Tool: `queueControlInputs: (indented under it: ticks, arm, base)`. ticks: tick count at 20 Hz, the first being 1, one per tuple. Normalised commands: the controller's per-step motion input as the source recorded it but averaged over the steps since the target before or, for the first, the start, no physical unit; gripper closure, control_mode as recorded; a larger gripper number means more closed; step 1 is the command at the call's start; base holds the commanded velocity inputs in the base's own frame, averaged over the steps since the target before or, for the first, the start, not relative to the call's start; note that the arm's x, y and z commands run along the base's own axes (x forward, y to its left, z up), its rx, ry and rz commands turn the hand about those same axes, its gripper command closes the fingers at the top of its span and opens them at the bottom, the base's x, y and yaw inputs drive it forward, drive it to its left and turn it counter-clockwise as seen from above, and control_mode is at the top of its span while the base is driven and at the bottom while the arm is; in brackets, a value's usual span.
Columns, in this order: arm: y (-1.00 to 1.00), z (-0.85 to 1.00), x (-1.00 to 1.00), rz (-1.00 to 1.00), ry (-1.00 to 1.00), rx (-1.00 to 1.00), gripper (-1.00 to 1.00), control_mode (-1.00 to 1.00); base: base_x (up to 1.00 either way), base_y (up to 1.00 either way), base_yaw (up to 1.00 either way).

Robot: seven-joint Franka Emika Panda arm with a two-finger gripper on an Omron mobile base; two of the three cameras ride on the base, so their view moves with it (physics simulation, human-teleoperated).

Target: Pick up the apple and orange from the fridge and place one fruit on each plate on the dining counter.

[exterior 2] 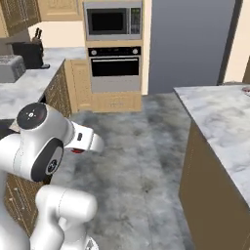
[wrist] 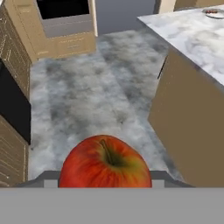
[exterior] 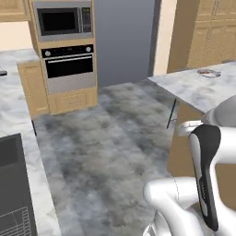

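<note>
A red apple [wrist: 105, 159] with a yellow-green patch by its stem sits close in the hand view. My gripper [wrist: 105, 178] is shut on it, and the fingers are mostly hidden behind the fruit. A red sliver of the apple [exterior 2: 77, 151] peeks from under the white hand in the right base view. One pale plate [exterior: 208, 73] rests far along the white marble dining counter [exterior: 193, 92], to my right; the plate [wrist: 214, 13] also appears at the top right of the hand view. The fridge [exterior 2: 190, 44] is the tall grey front beside the oven, doors closed. The orange is out of view.
A steel wall oven [exterior: 69, 69] with a microwave [exterior: 62, 20] above stands ahead in wood cabinets. Kitchen worktops [exterior: 14, 115] run along the left, carrying a toaster [exterior 2: 10, 68] and knife block [exterior 2: 34, 51]. Grey floor [exterior: 106, 147] lies open between them and the dining counter's tan base [wrist: 188, 127].
</note>
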Motion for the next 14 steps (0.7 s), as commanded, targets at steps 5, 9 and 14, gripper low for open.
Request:
queueControlInputs:
  ticks: [5, 9, 14]
  arm:
    - [0.00, 0.00, 0.00, 0.00, 0.00, 0.00, 1.00, 1.00]
    - [0.00, 0.00, 0.00, 0.00, 0.00, 0.00, 1.00, 1.00]
    - [0.00, 0.00, 0.00, 0.00, 0.00, 0.00, 1.00, 1.00]
  base:
    - [1.00, 0.74, -0.45]
    - [1.00, 0.52, -0.26]
    - [1.00, 0.29, -0.13]
